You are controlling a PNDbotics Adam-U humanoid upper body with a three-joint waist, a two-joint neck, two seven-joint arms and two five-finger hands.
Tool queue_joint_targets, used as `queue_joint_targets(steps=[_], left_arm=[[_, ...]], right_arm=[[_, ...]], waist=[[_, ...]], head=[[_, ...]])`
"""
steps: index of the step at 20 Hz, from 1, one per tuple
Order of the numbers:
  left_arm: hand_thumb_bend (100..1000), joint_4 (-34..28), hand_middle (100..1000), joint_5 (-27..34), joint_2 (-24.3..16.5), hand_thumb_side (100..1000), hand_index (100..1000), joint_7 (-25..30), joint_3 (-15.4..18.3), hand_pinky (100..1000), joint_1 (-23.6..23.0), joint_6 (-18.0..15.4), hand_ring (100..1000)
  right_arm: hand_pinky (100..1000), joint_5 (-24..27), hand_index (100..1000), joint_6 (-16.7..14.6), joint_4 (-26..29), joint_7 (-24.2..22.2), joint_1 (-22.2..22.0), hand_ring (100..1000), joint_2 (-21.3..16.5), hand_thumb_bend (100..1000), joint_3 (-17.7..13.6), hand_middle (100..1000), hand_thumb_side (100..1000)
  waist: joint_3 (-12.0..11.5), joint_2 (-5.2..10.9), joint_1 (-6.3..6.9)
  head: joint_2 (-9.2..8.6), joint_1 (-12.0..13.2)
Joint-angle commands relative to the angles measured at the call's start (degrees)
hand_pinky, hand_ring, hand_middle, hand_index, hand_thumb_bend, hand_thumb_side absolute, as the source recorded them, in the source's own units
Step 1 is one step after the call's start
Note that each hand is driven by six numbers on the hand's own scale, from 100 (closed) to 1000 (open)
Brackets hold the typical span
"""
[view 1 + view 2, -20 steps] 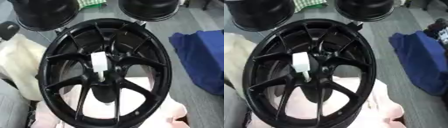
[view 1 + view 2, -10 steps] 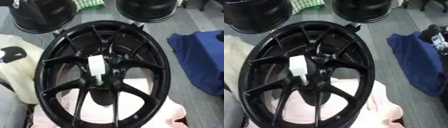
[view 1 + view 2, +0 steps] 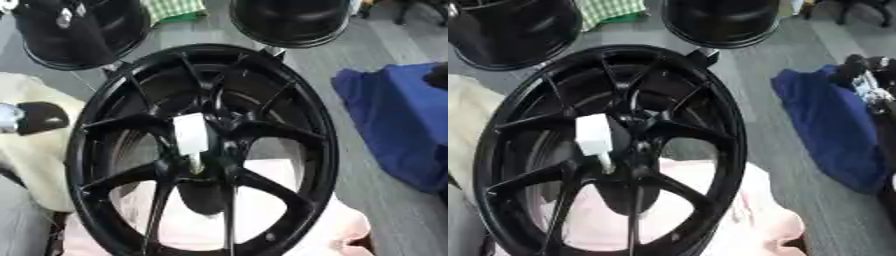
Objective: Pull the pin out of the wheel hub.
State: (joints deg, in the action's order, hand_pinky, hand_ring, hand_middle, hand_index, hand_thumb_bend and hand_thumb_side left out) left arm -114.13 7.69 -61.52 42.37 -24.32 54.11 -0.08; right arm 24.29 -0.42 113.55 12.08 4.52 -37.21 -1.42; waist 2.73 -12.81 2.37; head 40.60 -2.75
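Pin (image 3: 191,134), white-headed, sits lodged in the centre of the black wheel hub (image 3: 203,150), which rests on pink cloth (image 3: 745,220). A dark shape at the left edge (image 3: 39,117) may be the left hand; its fingers cannot be read. No hand touches the pin: extraction appears not yet begun.

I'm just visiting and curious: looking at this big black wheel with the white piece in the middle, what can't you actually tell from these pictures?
- Pin: only its white block head and a thin stem show; how deep it sits in the wheel hub is hidden by the dark spokes.
- Wheel's lower rim: cut off by the bottom edge in both views.
- Dark rounded shape at the left edge, left eye view: possibly a robot part, too blurred to tell.
- Dark object on the blue cloth: blurred.
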Motion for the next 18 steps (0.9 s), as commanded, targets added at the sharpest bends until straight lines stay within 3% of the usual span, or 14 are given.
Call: queue_joint_targets(steps=[1, 5, 10, 18], left_arm=[[411, -0.5, 679, -0.1, 1.5, 657, 822, 1.0, -1.4, 897, 2.5, 5.0, 726], [461, -0.5, 687, -0.4, 4.1, 663, 847, 1.6, -3.7, 904, 4.1, 11.8, 735], [534, -0.3, 719, -1.3, 7.1, 677, 868, 2.7, -5.7, 932, 5.7, 17.4, 772], [724, 2.1, 750, -5.7, 11.6, 678, 874, 9.2, -7.3, 961, 6.4, 21.5, 823]], right_arm=[[818, 0.2, 575, 0.3, 1.0, 0.1, 0.5, 676, -2.1, 266, -0.5, 596, 464], [818, 0.8, 576, 0.7, 1.0, 0.3, 0.3, 676, -2.1, 267, -0.6, 596, 463], [818, 1.5, 575, 1.2, 1.0, 1.0, -0.2, 676, -2.0, 268, -1.0, 596, 462], [817, 2.7, 574, 2.0, 1.0, 1.6, -0.2, 675, -1.9, 272, -1.2, 595, 460]], waist=[[-0.1, 1.53, 0.0], [-0.1, 2.54, 0.15], [-0.1, 3.91, 0.11], [0.1, 5.06, 0.1]], head=[[-0.73, -0.2], [0.34, -0.4], [2.32, -0.2], [3.44, 0.1]])
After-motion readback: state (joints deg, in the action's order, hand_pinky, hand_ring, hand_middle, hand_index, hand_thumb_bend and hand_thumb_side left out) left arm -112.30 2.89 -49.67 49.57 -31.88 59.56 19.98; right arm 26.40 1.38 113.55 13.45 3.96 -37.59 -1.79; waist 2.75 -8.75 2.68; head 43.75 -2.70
